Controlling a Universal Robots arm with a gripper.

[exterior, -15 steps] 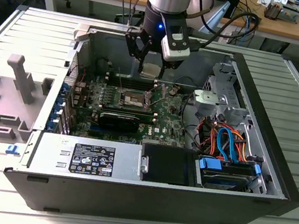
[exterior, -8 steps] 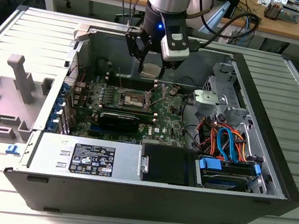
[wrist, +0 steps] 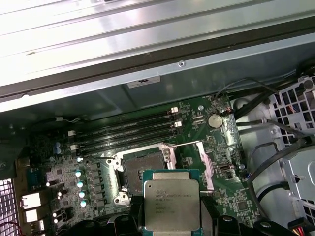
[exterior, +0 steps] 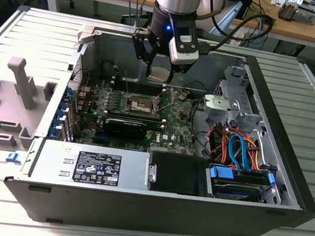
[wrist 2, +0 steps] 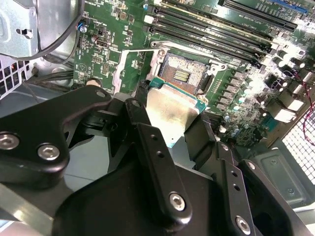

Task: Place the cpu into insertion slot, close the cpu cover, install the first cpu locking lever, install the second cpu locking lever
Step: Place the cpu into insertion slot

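Observation:
My gripper (exterior: 159, 75) hangs over the open computer case, shut on the cpu (exterior: 160, 74), a flat square chip with a silver-grey top. In both wrist views the cpu (wrist 2: 170, 110) (wrist: 171, 204) sits between black fingers (wrist 2: 140, 115), held by its edges. The insertion slot (exterior: 137, 104) (wrist 2: 182, 73) (wrist: 142, 169) lies open on the green board, below the chip and a little to the exterior view's left of it. The cpu cover (wrist 2: 129, 69) (wrist: 205, 167), a thin silver frame, stands swung open beside the slot.
Long black memory slots (wrist: 128, 135) run beside the socket. A black expansion card (exterior: 125, 128) lies nearer the exterior camera, then the power supply (exterior: 94, 168). Drive cage and coloured cables (exterior: 237, 146) fill the exterior view's right. Grey plastic parts (exterior: 18, 82) rest on the table.

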